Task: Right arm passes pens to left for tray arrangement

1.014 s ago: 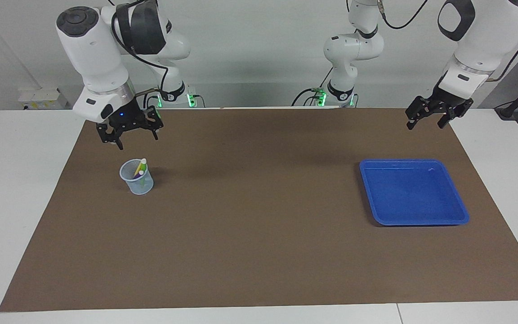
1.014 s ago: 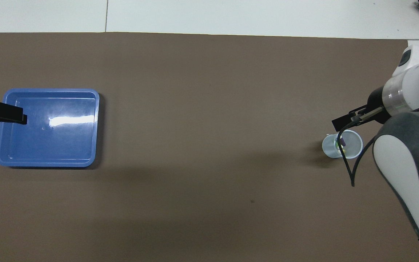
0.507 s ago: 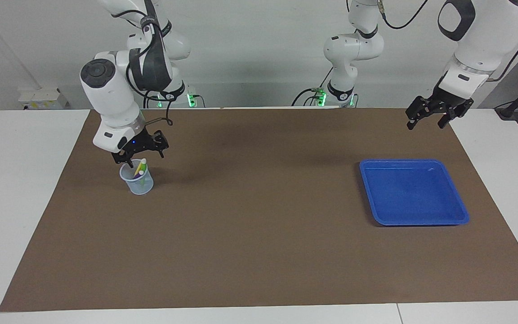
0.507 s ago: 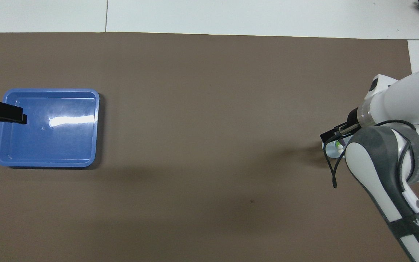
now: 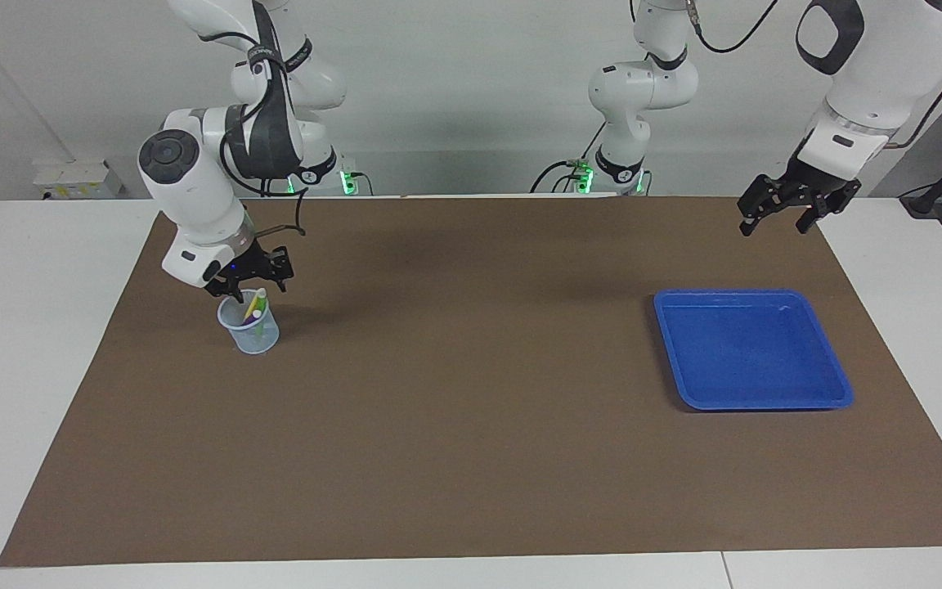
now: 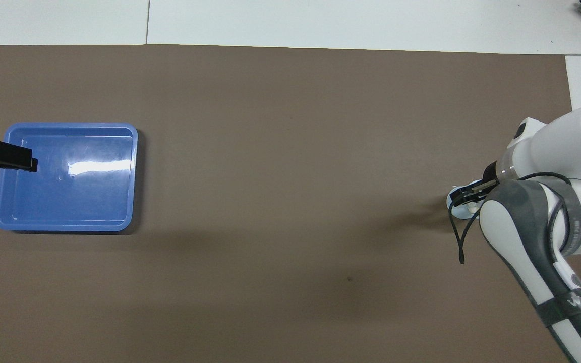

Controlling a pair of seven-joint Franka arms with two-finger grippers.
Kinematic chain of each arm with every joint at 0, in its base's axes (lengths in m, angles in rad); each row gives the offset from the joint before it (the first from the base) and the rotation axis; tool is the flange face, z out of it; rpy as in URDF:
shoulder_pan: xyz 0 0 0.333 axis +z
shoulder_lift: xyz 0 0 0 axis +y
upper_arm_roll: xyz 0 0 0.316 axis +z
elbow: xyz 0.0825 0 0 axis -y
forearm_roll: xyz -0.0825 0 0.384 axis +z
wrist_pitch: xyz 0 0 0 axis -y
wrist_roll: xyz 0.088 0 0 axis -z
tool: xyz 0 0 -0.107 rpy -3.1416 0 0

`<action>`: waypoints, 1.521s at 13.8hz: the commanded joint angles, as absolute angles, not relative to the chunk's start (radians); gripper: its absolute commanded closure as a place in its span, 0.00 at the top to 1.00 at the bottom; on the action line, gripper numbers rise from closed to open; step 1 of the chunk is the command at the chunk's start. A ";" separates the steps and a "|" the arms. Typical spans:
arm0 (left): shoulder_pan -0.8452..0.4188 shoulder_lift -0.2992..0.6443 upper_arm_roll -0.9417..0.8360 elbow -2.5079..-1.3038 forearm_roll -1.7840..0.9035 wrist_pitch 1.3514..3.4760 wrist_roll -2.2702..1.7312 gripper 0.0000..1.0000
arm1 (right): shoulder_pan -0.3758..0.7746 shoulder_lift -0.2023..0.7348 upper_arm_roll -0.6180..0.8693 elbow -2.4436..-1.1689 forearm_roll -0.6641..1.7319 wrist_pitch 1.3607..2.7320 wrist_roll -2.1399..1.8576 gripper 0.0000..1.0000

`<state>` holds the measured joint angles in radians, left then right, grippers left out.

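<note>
We see the right tool (image 5: pixel 248 286) right at the mouth of the pale cup (image 5: pixel 250 331), over the pens (image 5: pixel 255 307); whether its fingers grip, we cannot tell. The yellow-green pen's whitish end pokes above the rim. The left tool (image 5: pixel 775 221) waits open above the counter (image 5: pixel 471 458), near the blue tray (image 5: pixel 753 397).

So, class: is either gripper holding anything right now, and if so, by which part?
Left gripper waits open, holding nothing. Right gripper is at the pens in the cup; a grip on one cannot be told.
</note>
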<state>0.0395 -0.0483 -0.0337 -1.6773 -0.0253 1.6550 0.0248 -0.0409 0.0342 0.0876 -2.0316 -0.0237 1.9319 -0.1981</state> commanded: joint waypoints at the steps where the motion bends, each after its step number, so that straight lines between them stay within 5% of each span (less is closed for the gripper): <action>1: 0.048 -0.057 -0.037 -1.687 -0.009 1.667 0.023 1.00 | -0.041 0.011 0.092 -2.077 -0.009 1.960 -0.170 0.73; 6: 0.118 -0.104 -0.031 -1.779 -0.170 1.690 -0.015 1.00 | -0.054 0.006 0.092 -2.112 -0.009 1.994 -0.213 0.65; 11: 0.072 -0.193 -0.043 -1.968 -0.225 1.810 -0.165 1.00 | -0.064 0.005 0.091 -2.128 -0.011 2.006 -0.225 0.36; 21: -0.001 -0.379 -0.046 -2.315 -0.587 2.042 -0.474 1.00 | -0.060 0.011 0.091 -2.114 -0.103 1.991 -0.385 0.42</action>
